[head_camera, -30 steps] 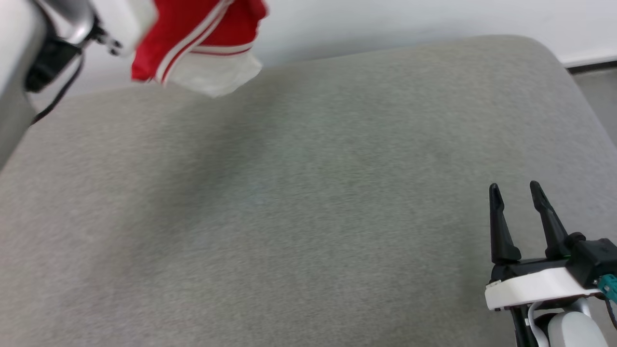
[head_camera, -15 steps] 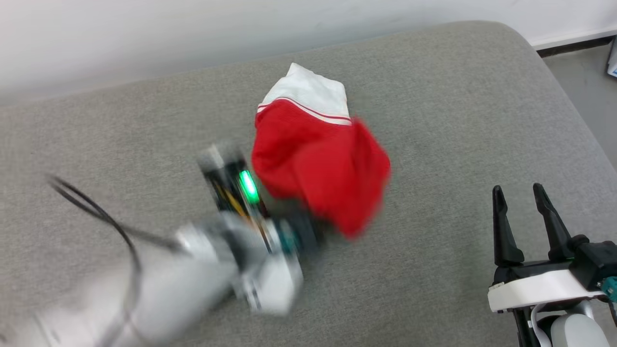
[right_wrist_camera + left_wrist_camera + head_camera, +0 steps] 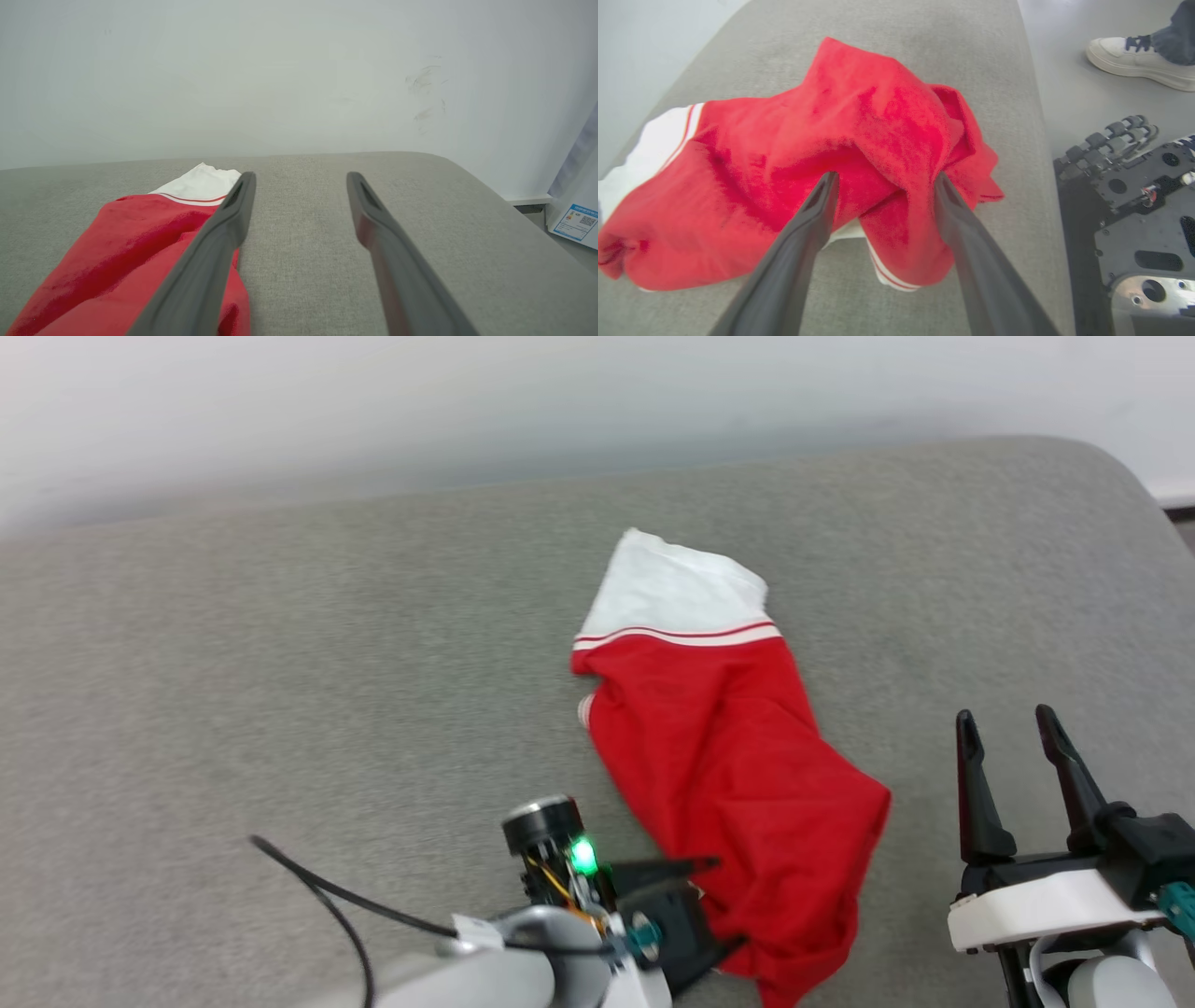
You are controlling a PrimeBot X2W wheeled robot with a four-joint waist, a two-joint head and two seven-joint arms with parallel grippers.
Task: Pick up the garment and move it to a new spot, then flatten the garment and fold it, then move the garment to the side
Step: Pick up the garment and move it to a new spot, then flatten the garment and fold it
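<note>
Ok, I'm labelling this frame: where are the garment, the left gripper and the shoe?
garment (image 3: 738, 756), head view, on its red body.
left gripper (image 3: 886, 177), left wrist view, midway between its fingertips.
shoe (image 3: 1120, 58), left wrist view, on the white upper.

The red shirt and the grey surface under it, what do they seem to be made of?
Shirt: soft matte knit cloth, probably cotton jersey; it slumps in loose folds and looks faintly fuzzy up close. Grey surface: matte woven upholstery, likely padded; flecked weave, rounded corner.
</note>
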